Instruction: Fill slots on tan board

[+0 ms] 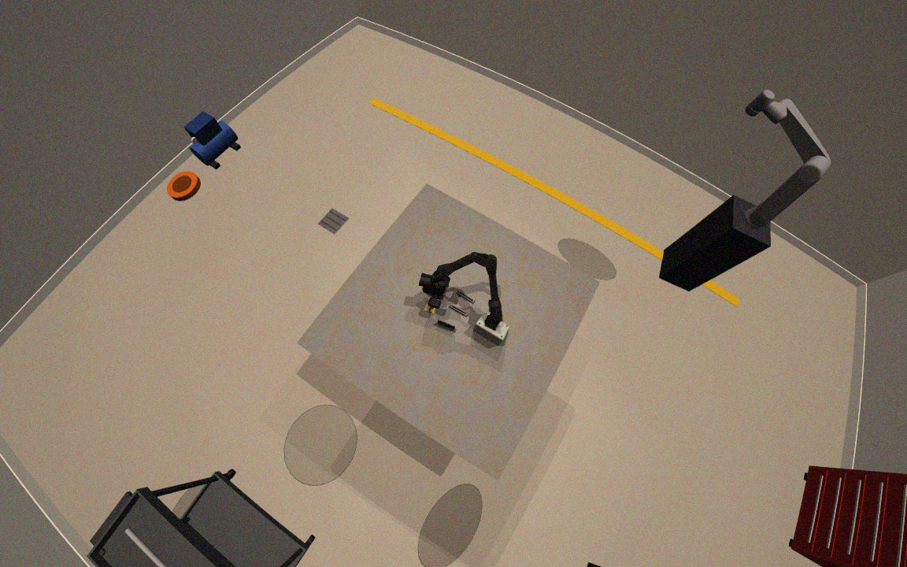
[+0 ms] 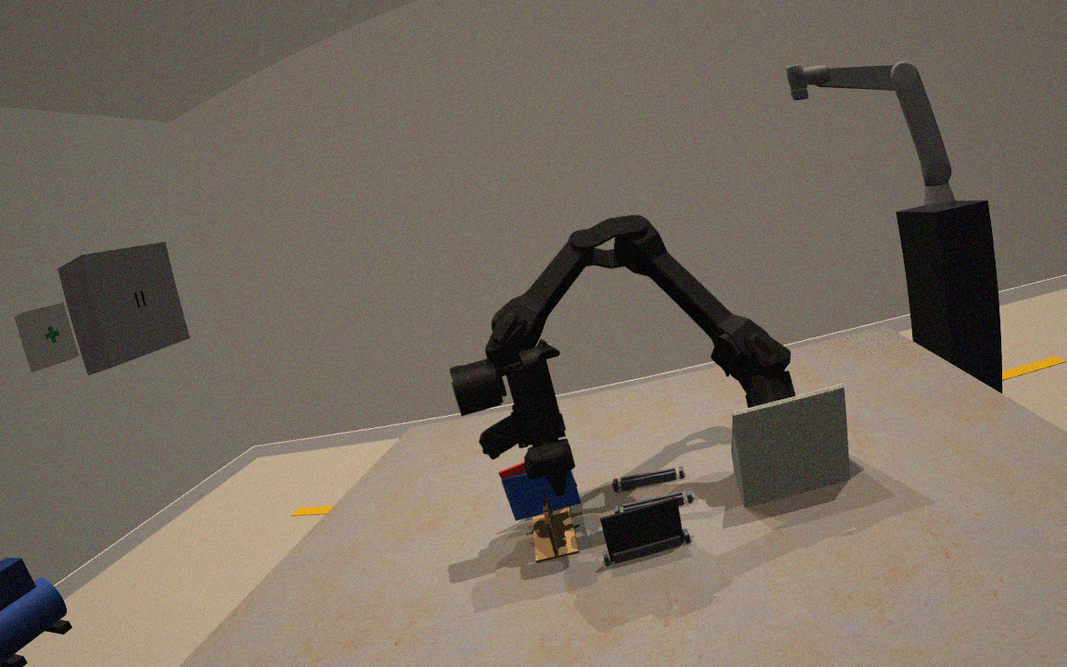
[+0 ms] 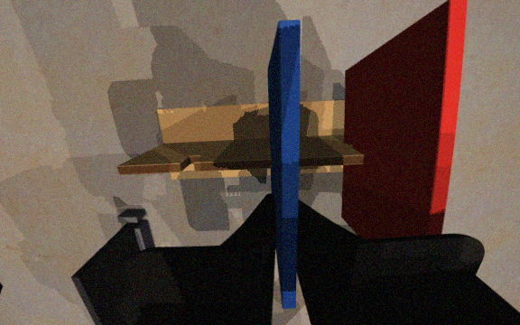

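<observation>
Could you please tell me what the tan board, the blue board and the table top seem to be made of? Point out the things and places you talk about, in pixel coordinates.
Tan board (image 2: pixel 564 545) (image 3: pixel 183 124): probably matte wood, from its warm tan color, though no grain shows.
Blue board (image 2: pixel 527 500) (image 3: pixel 290 113): perhaps painted wood or plastic; flat, even color.
Table top (image 1: pixel 400 394) (image 2: pixel 919 572): possibly stone or worn concrete, matte gray with rusty mottling.

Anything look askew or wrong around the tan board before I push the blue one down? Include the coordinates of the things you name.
Nothing stands out: the gripper (image 2: pixel 557 491) (image 3: pixel 277 200) holds the blue board (image 2: pixel 531 500) (image 3: pixel 290 117) crosswise, and the red board (image 3: pixel 393 135) looks upright beside it.
</observation>
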Robot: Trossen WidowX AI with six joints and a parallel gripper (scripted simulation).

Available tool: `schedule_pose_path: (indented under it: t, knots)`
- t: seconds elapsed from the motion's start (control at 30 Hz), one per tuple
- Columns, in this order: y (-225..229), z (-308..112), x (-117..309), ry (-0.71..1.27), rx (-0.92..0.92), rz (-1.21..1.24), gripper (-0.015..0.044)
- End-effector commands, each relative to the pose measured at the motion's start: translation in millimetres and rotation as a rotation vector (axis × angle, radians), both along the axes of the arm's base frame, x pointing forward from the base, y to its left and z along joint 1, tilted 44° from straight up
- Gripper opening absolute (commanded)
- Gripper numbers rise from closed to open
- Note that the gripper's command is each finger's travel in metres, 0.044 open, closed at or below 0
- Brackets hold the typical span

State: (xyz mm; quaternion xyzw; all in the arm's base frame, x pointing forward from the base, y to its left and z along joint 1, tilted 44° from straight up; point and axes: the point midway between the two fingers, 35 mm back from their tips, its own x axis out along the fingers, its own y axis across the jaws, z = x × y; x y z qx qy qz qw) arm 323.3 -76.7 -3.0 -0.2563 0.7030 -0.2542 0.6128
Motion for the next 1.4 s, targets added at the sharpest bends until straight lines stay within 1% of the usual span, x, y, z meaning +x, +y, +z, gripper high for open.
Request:
schedule_pose_path:
  t: [0.0,0.2,0.4,0.43,0.73,0.8,0.9,0.97,1.13,1.17,1.27,1.37]
  knots:
    - [0.0,0.0,0.0,0.0,0.0,0.0,0.0]
    - [0.0,0.0,0.0,0.0,0.0,0.0,0.0]
    - [0.0,0.0,0.0,0.0,0.0,0.0,0.0157]
    - [0.0,0.0,0.0,0.0,0.0,0.0,0.0167]
    - [1.7,1.6,0.6,0.0,0.0,0.0,0.0167]
    - [15.0,14.9,4.7,0.001,0.002,0.001,0.0167]
    - [45.5,47.7,9.2,0.003,0.001,0.002,0.0167]
    - [52.1,55.2,9.2,0.004,-0.001,0.003,0.0167]
    - [53.0,53.7,13.6,0.004,-0.001,0.003,0.0167]
    - [54.4,55.2,14.6,-0.003,0.001,0.006,0.0187]
    - [61.8,59.3,16.7,-0.024,0.007,0.018,0.0187]
    - [98.0,44.0,-5.8,-0.024,0.027,0.016,0.0187]
